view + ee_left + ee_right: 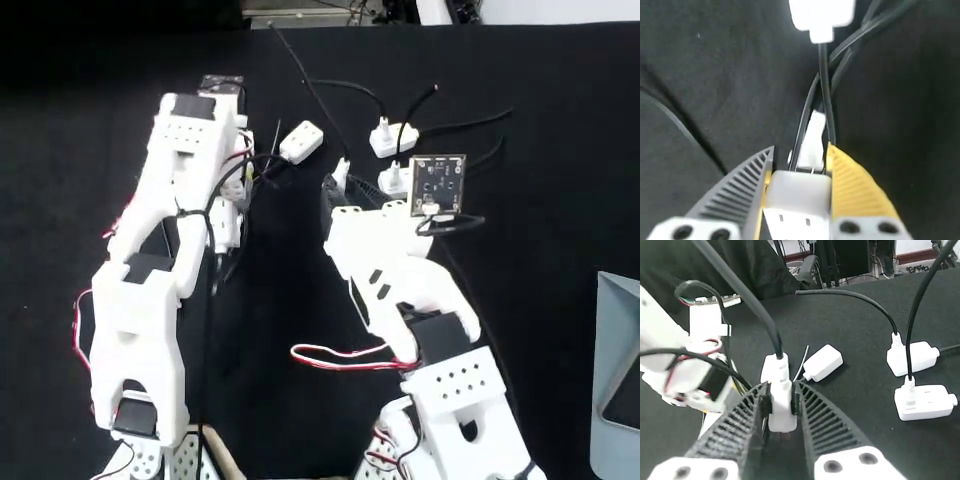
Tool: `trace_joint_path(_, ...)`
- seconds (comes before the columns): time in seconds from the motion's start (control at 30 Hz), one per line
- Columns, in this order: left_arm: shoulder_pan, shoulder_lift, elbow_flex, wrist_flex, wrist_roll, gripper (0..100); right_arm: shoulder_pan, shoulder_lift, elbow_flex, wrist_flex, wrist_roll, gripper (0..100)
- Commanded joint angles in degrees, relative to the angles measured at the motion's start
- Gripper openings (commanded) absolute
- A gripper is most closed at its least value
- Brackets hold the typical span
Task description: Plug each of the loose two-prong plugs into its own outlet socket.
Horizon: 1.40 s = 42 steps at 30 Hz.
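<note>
White plug [781, 400] gripped by R fingers [825, 415], axis along them, cord end outward — L fingers [855, 192] clamp outlet socket [797, 196].

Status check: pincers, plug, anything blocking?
Left pincer shut on outlet socket. Right pincer shut on plug, nose at the socket, seating unclear. Black cables crowd the joint.

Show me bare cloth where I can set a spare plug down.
Free: the cloth between the right arm and the grey object, and left of the left arm. Crowded: the far middle, among the cabled sockets.
</note>
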State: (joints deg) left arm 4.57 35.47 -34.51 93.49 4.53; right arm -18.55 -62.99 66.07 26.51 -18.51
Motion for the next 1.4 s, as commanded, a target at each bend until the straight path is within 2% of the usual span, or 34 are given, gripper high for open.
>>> trace_joint_path(0.0, 0.48, -0.62, -10.15, 7.47, -8.35, 3, 0.88, -0.92, -0.48, -1.14, -0.7, 1.1)
trace_joint_path(0.2, 0.57, -5.19, -5.05, 7.38, -19.34, 3, 2.11, -1.36, -0.57, -1.23, -0.7, 1.1)
trace_joint_path(0.53, 0.57, -19.08, 8.48, 6.95, -29.63, 3, 4.22, -1.45, -1.01, -1.32, -0.88, 1.1)
trace_joint_path(0.8, 1.45, -23.65, 29.32, -5.54, -35.52, 3, 4.31, -1.45, -1.45, -1.32, -2.73, 1.1)
trace_joint_path(1.13, 8.31, -46.95, 65.54, -26.99, -37.63, 3, 4.31, -1.45, -1.45, -1.32, -2.73, 1.1)
trace_joint_path(1.27, 11.47, -51.43, 76.18, -33.23, -37.8, 3, 4.4, -1.45, -1.45, -1.32, -2.73, 1.1)
trace_joint_path(1.37, 13.14, -51.78, 80.92, -35.34, -40.26, 9, 4.4, -1.45, -1.54, -1.32, -2.73, 1.1)
